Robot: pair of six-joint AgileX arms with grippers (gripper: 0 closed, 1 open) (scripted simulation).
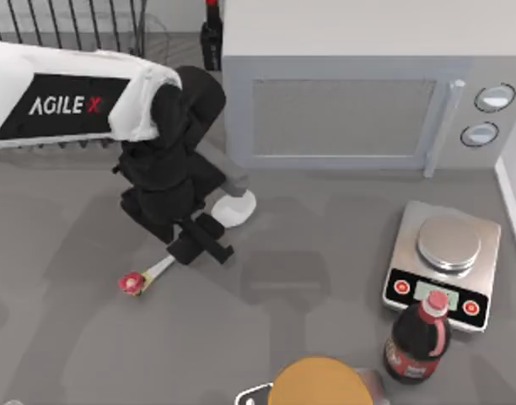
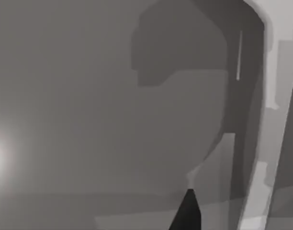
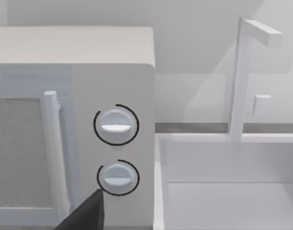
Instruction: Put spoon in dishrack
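Note:
The white spoon lies slantwise on the grey table left of centre, its oval bowl (image 1: pixel 235 208) towards the microwave and its red-and-yellow flower tip (image 1: pixel 131 283) towards the front. My left gripper (image 1: pixel 199 242) sits right over the middle of the handle and hides that stretch. Whether it grips the handle cannot be made out. The left wrist view gives grey table and shadows. The dark wire dishrack (image 1: pixel 72 25) stands at the back left, partly behind my left arm. A dark part of my right gripper (image 3: pixel 85 215) shows in front of the microwave's knobs.
A grey microwave (image 1: pixel 342 110) fills the back centre, with a dark bottle (image 1: pixel 212 34) at its left. A kitchen scale (image 1: pixel 445 261) and a cola bottle (image 1: pixel 418 342) stand at the front right. An orange round object (image 1: pixel 321 384) sits at the front edge. A white basin (image 3: pixel 232 191) lies right of the microwave.

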